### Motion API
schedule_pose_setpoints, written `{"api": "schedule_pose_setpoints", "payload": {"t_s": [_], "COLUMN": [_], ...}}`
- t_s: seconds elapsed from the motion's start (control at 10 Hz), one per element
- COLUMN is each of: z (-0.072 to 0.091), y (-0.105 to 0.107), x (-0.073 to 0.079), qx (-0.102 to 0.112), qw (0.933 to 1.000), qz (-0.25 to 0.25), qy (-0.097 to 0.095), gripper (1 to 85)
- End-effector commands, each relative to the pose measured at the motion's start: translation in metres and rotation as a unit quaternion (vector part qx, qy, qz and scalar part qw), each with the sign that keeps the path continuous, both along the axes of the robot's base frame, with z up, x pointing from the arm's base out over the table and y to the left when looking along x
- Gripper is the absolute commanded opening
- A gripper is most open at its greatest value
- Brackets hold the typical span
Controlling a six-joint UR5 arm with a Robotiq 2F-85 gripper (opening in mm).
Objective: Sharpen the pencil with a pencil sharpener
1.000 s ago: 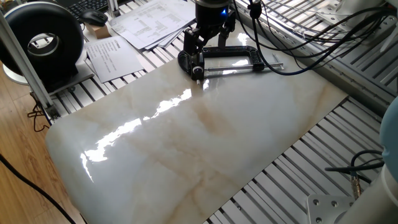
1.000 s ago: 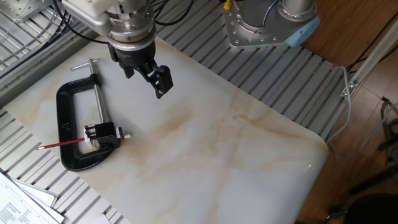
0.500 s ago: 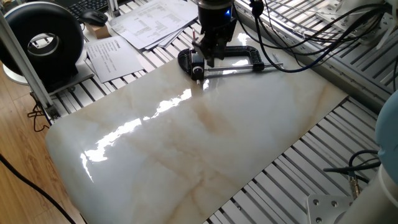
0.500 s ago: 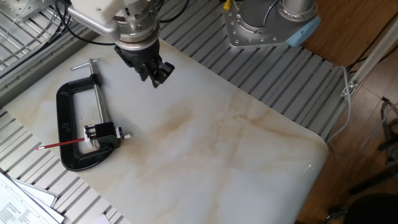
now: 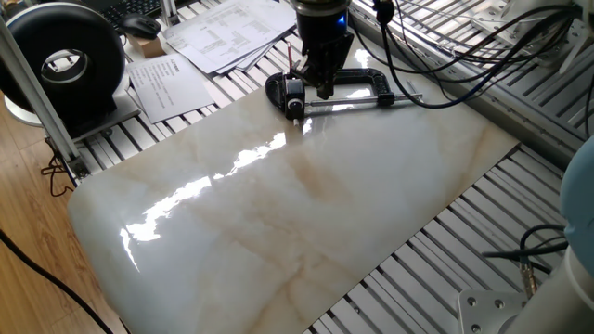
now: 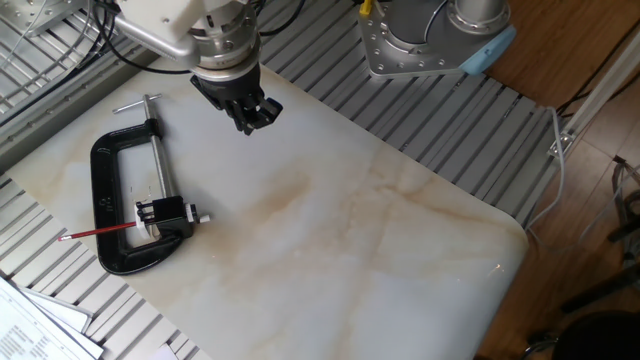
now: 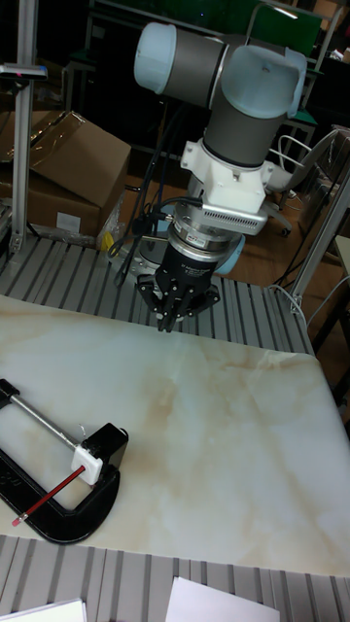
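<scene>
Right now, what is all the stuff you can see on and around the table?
Clamp: one, black, left end of slab.
Sharpener: one, black and white, held in the clamp.
Pencil: one, red, stuck into the sharpener.
Slab: one, white marble, on the table.
Papers: a few, white, beside the slab.
Boxes: some, brown, behind the table.
Arm: one, grey.
Gripper: one, black, shut, empty, above the slab.
</scene>
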State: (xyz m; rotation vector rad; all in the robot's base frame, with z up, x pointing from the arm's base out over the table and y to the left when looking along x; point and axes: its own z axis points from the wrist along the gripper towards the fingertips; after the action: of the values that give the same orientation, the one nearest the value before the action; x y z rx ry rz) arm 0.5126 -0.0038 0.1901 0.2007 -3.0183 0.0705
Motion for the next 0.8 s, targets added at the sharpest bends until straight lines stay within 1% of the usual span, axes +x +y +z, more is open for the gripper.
{"api": "schedule_pose_setpoints", "payload": {"t_s": [0.0, 0.1, 0.4, 0.7], "z": [0.0007, 0.0011, 0.0001, -0.0004], "y": [0.0019, 0.0002, -0.0009, 0.0019], "x": [0.0002, -0.0008, -0.0021, -0.0026], "qx": [0.002, -0.001, 0.000, 0.000], "qw": [1.0000, 1.0000, 1.0000, 1.0000], "qz": [0.002, 0.002, 0.002, 0.000], "qy": [0.000, 0.001, 0.001, 0.001], "gripper": [17.3, 17.3, 16.3, 16.3]}}
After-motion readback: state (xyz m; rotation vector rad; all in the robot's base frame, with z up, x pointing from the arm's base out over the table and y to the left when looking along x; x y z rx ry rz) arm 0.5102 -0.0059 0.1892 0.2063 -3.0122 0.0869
